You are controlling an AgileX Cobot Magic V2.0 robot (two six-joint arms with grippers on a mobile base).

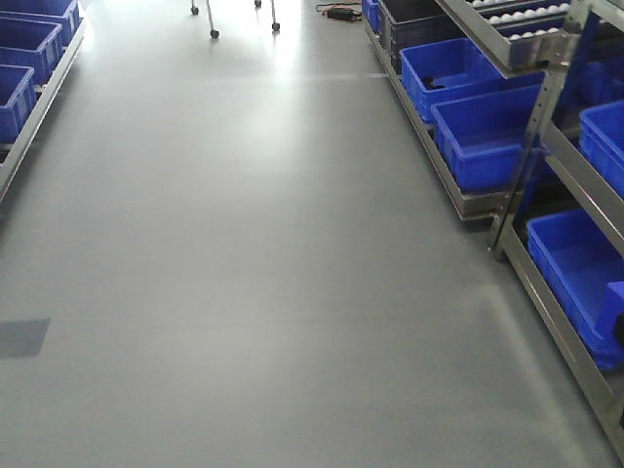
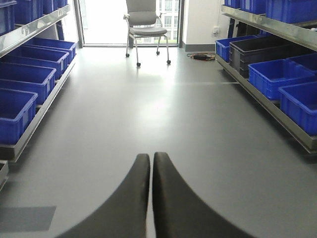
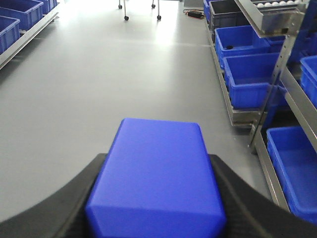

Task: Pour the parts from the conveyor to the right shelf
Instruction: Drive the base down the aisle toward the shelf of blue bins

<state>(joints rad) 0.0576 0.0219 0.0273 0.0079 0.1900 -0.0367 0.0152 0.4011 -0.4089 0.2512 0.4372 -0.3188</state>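
Right tool clamps the blue part between both fingers, above the grey floor. Left tool is narrow, with its fingers pressed together. The roller shelf, loaded with blue crates, stands to the right.

The blue block runs off the bottom edge of the right wrist view and covers the tips of the right gripper jaws. Whether it bears a stud cannot be told. The front view cuts the chair down to its legs. The shelf runs past the right edge.
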